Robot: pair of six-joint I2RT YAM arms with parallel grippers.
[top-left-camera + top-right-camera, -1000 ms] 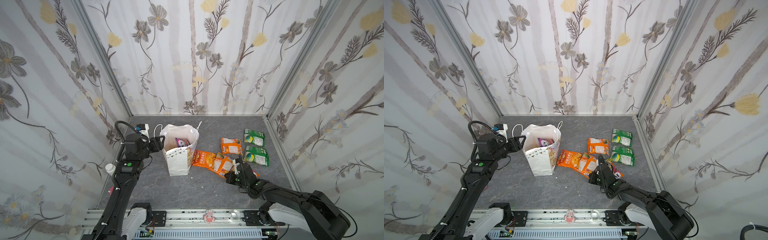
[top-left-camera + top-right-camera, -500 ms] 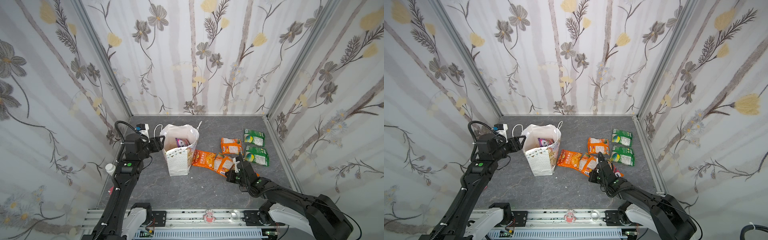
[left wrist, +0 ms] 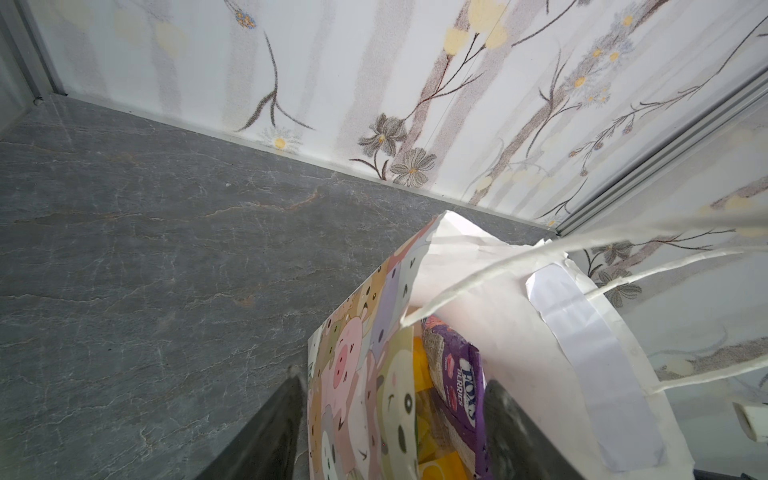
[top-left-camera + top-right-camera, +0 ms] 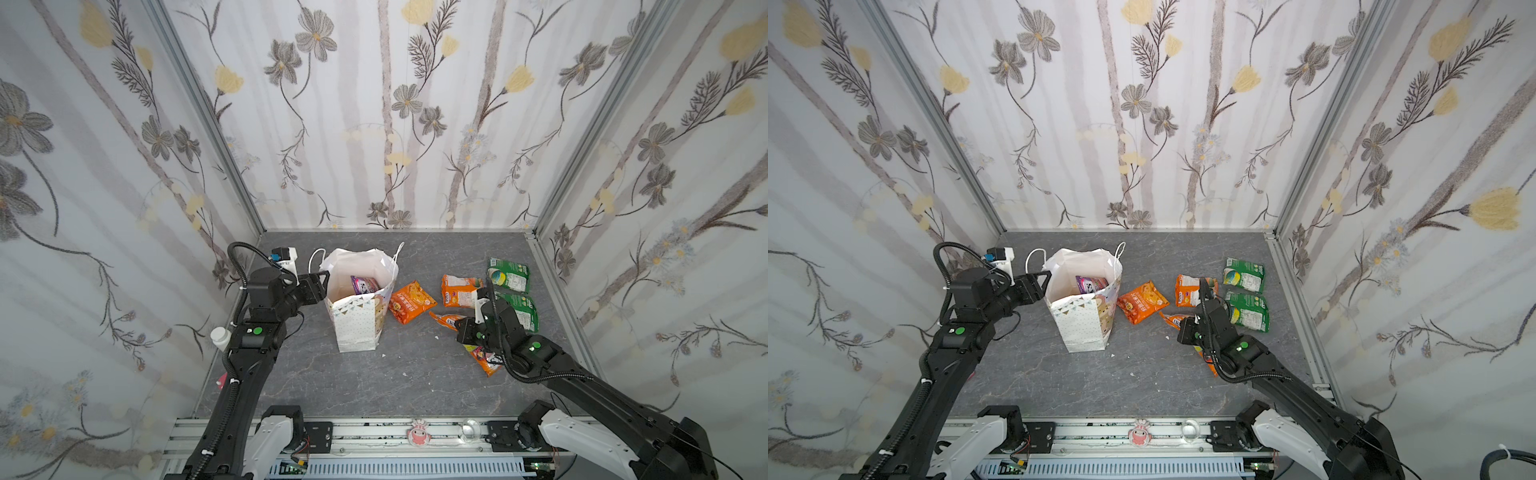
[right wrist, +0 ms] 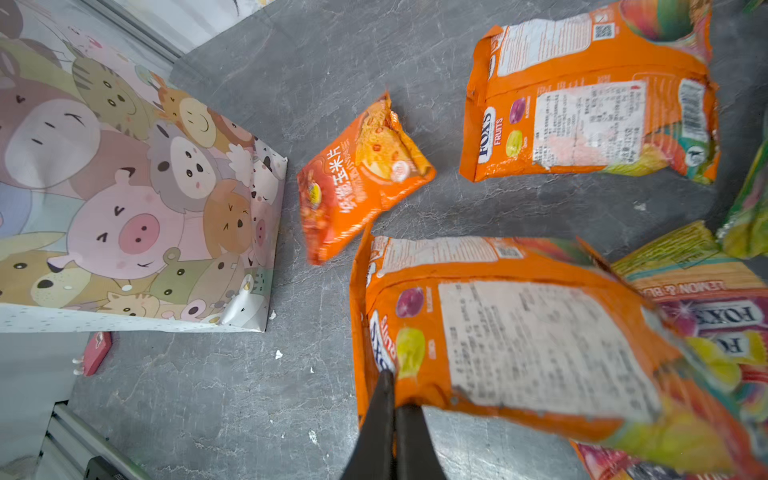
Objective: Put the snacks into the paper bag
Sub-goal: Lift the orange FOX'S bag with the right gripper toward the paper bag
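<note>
The white paper bag [image 4: 357, 324] stands upright at mid-left, cartoon animals on its side [image 5: 124, 187]. A purple snack packet [image 3: 457, 374] lies inside it. My left gripper [image 4: 322, 278] is at the bag's left rim, open. One finger [image 3: 282, 415] is outside the cartoon wall and one is inside. My right gripper [image 5: 392, 395] is shut on the edge of an orange FOX'S packet [image 5: 498, 332], raised just off the floor [image 4: 446, 320]. On the floor lie an orange chip packet [image 4: 411, 301], another orange FOX'S packet [image 4: 459, 291], two green packets [image 4: 509, 274] and a multicoloured packet [image 4: 484, 359] under my right arm.
Flowered walls close in the grey floor on three sides, and a metal rail [image 4: 374, 432] runs along the front. A white bottle [image 4: 219, 336] and a small red thing [image 5: 96, 353] sit at the floor's left edge. White crumbs dot the floor near the bag.
My right gripper has moved slightly back and up, taking the orange FOX'S packet's edge off the pile. The left arm and the bag have not moved.
</note>
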